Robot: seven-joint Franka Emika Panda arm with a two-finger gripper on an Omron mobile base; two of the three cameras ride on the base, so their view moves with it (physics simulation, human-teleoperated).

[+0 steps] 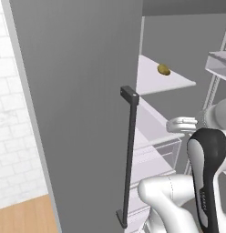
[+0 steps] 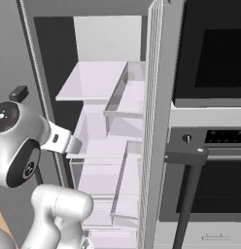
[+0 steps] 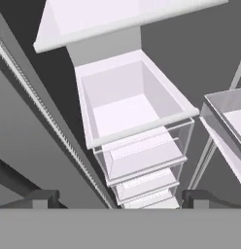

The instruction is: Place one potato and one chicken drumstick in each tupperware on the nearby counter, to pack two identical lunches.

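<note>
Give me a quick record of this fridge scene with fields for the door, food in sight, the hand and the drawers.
door: fridge door swung open, dark handle on its edge
food: one yellowish potato on the upper shelf
hand: hand open, holding nothing, pointed into the fridge
drawers: white bin with stacked drawers beneath it
beside fridge: oven

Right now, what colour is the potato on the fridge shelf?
Yellowish-green potato, clearest in the left base view.

Open fridge (image 2: 100, 80) by oven (image 2: 210, 53), white brick wall (image 1: 12, 113).
</note>
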